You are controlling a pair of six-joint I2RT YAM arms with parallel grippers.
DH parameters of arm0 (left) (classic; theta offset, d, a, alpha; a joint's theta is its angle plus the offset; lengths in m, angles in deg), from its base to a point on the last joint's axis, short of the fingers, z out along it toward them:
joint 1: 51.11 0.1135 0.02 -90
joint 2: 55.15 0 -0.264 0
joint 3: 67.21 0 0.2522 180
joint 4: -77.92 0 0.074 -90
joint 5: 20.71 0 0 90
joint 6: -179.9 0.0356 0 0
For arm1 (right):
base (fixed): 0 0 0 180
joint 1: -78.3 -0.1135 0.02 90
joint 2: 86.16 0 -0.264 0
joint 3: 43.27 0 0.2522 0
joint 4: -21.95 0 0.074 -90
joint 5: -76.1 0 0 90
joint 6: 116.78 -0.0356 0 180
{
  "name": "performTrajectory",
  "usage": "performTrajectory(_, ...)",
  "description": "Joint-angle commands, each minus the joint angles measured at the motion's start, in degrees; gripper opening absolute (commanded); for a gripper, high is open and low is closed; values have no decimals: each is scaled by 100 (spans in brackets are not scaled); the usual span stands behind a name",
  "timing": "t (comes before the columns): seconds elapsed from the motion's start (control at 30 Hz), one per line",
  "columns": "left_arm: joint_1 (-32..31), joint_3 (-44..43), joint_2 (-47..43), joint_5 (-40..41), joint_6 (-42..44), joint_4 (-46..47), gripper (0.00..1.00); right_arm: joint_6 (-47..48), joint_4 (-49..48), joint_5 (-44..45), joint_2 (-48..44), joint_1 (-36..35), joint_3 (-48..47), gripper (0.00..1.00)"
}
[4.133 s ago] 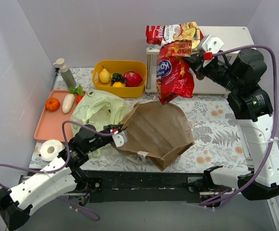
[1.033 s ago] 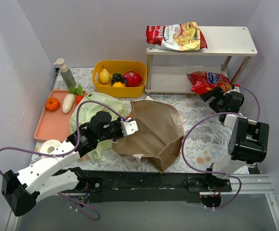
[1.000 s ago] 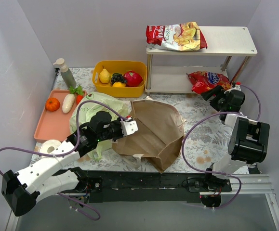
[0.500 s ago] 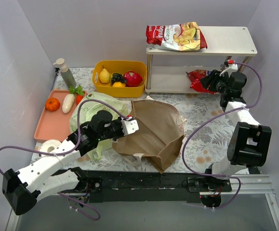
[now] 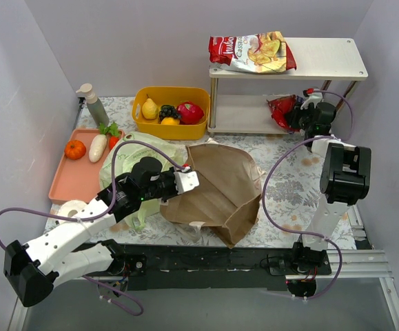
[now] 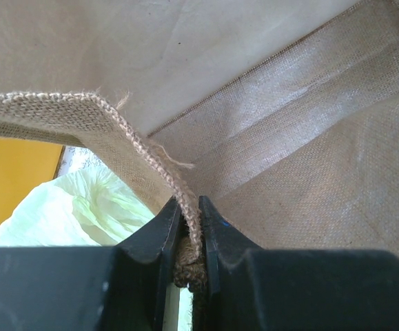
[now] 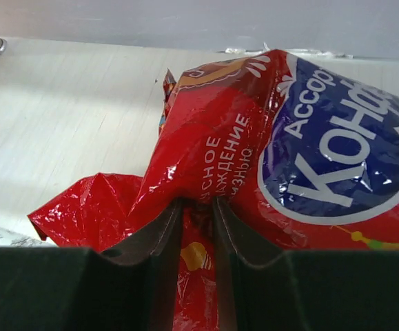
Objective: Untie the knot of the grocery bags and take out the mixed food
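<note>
Pale walls (image 5: 116, 48), white shelf (image 5: 326, 58)

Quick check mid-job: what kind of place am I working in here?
Probably a staged lab test booth: plain walls box in the cloth-covered table, and toy-like fruit sits in a yellow bin.

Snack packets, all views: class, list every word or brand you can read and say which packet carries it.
"Ассор…", cut off: red packet, lower shelf.
"Конф…", cut off: same packet.
"…ждение", start hidden: same packet.
"…изнью", start hidden: same packet.
Packet on the top shelf: "Cassa…", the rest not clear enough to read.
</note>
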Motion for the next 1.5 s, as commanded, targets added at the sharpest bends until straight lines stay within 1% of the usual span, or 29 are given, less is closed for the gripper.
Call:
performTrajectory(0.0, -18, -129, 76, 28, -36, -460, 0, 463, 427, -54, 238, -47, -329, 32)
performTrajectory(0.13, -18, -23, 155, 36, -220, -214, 0, 358, -134, -186, -420, -30, 66, 32)
performTrajectory(0.17, -18, -14, 164, 45, -247, -187, 0, 384, -275, -169, -709, -30, 137, 32)
performTrajectory(0.23, -18, -32, 199, 89, -229, -126, 0, 681, -626, -186, -1044, -30, 339, 31)
performTrajectory(0.3, -18, -49, 234, 124, -185, -134, 0, 1189, -873, -107, -1151, -65, 436, 31)
performTrajectory(0.37, -18, -67, 252, 107, -106, -178, 0, 1490, -1006, -72, -1064, -65, 340, 31)
performTrajectory(0.5, -18, -102, 287, 28, -71, -205, 0, 2079, -971, 367, -599, -65, -169, 32)
performTrajectory(0.57, -18, -128, 349, 19, -115, -240, 0, 2562, -1032, 464, -239, -100, -476, 34)
performTrajectory(0.6, -18, -146, 349, 10, -124, -249, 0, 2764, -1050, 551, -98, -117, -600, 37)
performTrajectory(0.63, -18, -155, 358, 19, -141, -266, 0, 3009, -1076, 587, 173, -135, -688, 38)
performTrajectory(0.67, -18, -164, 366, 19, -159, -266, 0, 3795, -1155, 666, 306, -222, -776, 40)
performTrajectory(0.73, -18, -181, 366, 36, -176, -284, 0, 4799, -1567, 1096, 709, -363, -777, 49)
performTrajectory(0.77, -18, -190, 358, 45, -185, -284, 0, 5666, -1673, 1158, 799, -459, -733, 52)
performTrajectory(0.8, -18, -207, 358, 54, -203, -301, 0, 5997, -1822, 1107, 861, -486, -585, 53)
performTrajectory(0.83, -18, -208, 349, 63, -203, -284, 0, 6209, -1736, 1036, 905, -495, -531, 53)
performTrajectory(0.87, -18, -208, 331, 80, -203, -284, 0, 6403, -1448, 975, 923, -513, -548, 53)
performTrajectory(0.9, -18, -190, 323, 107, -203, -275, 0, 6700, -1193, 965, 958, -539, -635, 51)
performTrajectory(0.93, -18, -181, 322, 116, -212, -258, 0, 6790, -1025, 957, 993, -557, -601, 50)
performTrajectory(1.0, -18, -155, 296, 107, -212, -257, 0, 7158, -1059, 887, 1028, -557, -505, 50)
performTrajectory(1.1, -18, -146, 279, 89, -203, -257, 0, 7397, -1024, 904, 1098, -566, -478, 50)
performTrajectory(1.33, -18, -93, 279, 10, -203, -196, 0, 7819, -1234, 1141, 1371, -776, -812, 51)
performTrajectory(1.4, -10, -84, 270, 36, -194, -143, 0, 7793, -1541, 1272, 1188, -821, -733, 54)
performTrajectory(1.47, -10, -84, 217, 194, -229, -73, 0, 7522, -1665, 1361, 898, -821, -471, 57)
